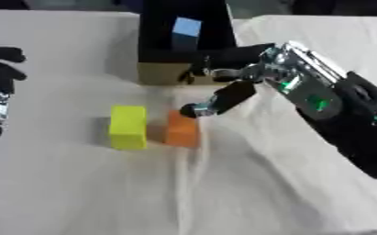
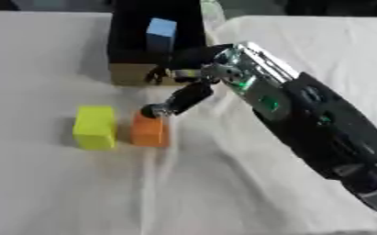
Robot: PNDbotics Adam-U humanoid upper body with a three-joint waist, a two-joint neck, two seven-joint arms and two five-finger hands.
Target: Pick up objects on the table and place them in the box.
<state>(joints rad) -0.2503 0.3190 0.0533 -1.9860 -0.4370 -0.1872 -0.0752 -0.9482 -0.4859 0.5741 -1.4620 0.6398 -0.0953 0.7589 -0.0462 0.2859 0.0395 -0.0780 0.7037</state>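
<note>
Fingers of the left hand (image 1: 0, 73) point right at the nine o'clock edge of the left eye view, relaxed and holding nothing; it looks parked there, out of the way, since the blocks lie nearer the other arm.

Next, toward centre, a yellow block (image 1: 128, 127) lies on the white cloth (image 1: 79, 193). Just beside it, at its three o'clock, sits an orange block (image 1: 181, 130); whether their sides touch I cannot tell. Both lie close below the box, a short carry away.

At twelve o'clock stands the box (image 1: 163, 72), dark inside with a tan front wall, open side up. A blue block (image 1: 186, 28) is already in it, standing clear of the dark back wall, so one piece seems delivered and two are left on the table.

From the three o'clock side the right hand (image 2: 193, 75) comes in low over the box front. One finger stretches down toward seven o'clock, its tip at the orange block's top edge, touching or nearly so; the rest are bent near the box wall, gripping nothing. My guess is that it is lining up on the orange block as the nearer of the two.

Count: three blocks, one each of yellow, orange and blue; one box; two hands; one cloth, creased under the blocks.
</note>
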